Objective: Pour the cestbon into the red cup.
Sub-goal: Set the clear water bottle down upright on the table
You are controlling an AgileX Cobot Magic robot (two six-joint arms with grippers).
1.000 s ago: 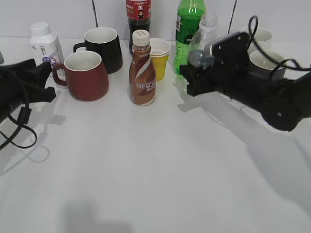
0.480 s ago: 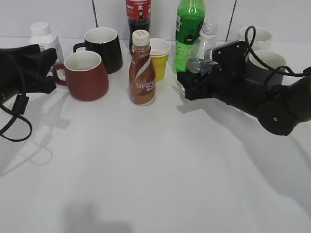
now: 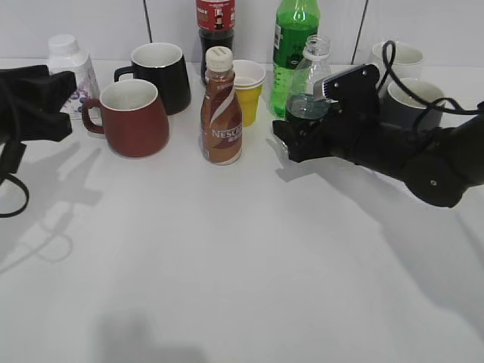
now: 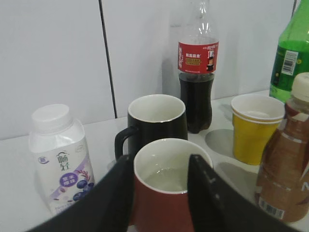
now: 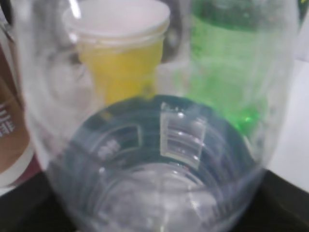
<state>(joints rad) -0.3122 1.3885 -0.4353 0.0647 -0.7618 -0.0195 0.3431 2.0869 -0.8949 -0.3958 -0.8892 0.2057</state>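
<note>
The cestbon (image 3: 311, 74), a clear capless bottle with a dark green band, stands upright in front of the green bottle. My right gripper (image 3: 293, 138) is open around its lower part and hides it. The bottle fills the right wrist view (image 5: 159, 145). The red cup (image 3: 136, 119) stands at the left with its handle pointing left. In the left wrist view the cup (image 4: 166, 212) holds a little clear liquid. My left gripper (image 3: 64, 106) is open and empty just left of the handle, apart from it. Its fingers (image 4: 161, 162) frame the cup in the wrist view.
A black mug (image 3: 162, 72) stands behind the red cup and a white milk bottle (image 3: 72, 64) to its left. A brown Nescafe bottle (image 3: 221, 113), a yellow paper cup (image 3: 248, 91), a cola bottle (image 3: 215, 23) and a green bottle (image 3: 295, 38) stand mid-back. Two pale cups (image 3: 412, 94) stand at the right.
The right gripper has turned the cestbon from tilted to upright and lowered it. The left gripper rose from beside the cup's handle, drifting slightly left.
</note>
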